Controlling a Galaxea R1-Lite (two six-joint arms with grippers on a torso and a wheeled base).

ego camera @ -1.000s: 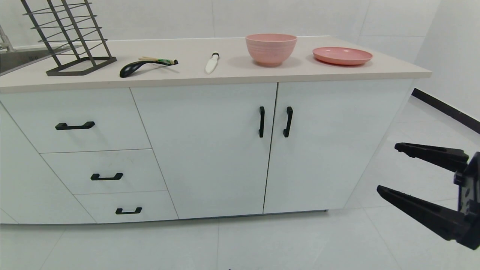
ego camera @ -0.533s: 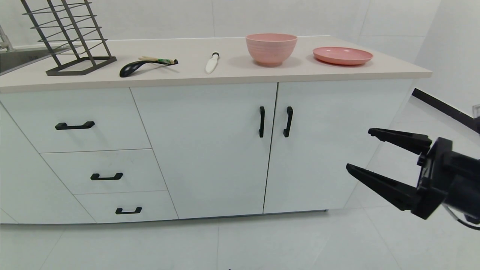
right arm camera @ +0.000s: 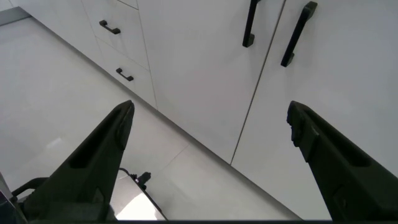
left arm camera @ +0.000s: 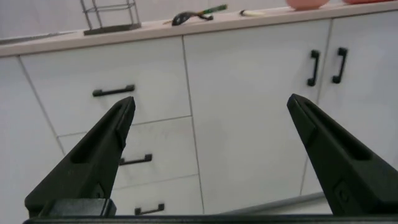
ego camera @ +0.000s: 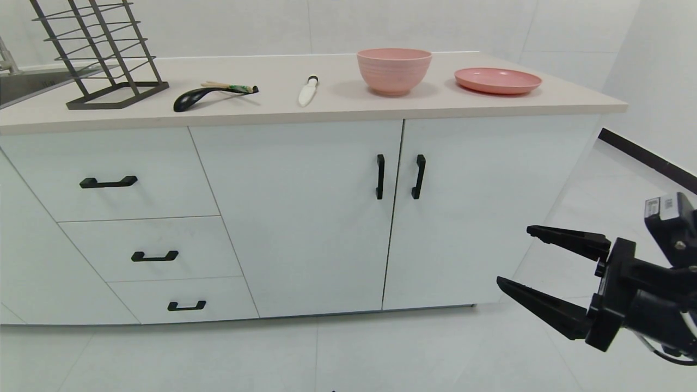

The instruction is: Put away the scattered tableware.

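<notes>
- Lower than half a second ago, and farther in from the frame's right edge than a second ago: right gripper, out in front of the right cabinet door and above the floor, jaws spread wide with nothing between them; arm behind it cut off by the frame.
- Unmoved across all three head frames: the tableware on the countertop.
- White base cabinet: two doors with paired black handles at the middle, three drawers stacked on the left; left end cut off by the frame.
- Sink at the countertop's far left, only a corner in frame.
- Black wire dish rack just beside the sink, top cut off.
- Left gripper: facing the drawers, fingers far apart, empty.
- Pink bowl: upright toward the right of the countertop; in the left wrist view just a sliver at the frame edge.
- Pink plate: flat at the right end, near the bowl but apart from it.
- Black spoon: between rack and knife, bowl end toward the rack.
- White knife with a dark band: between spoon and bowl, touching neither; blade bare or sheathed, cannot tell.
- Chopsticks: against the spoon's handle, partly hidden behind it; count hard to make out.
</notes>
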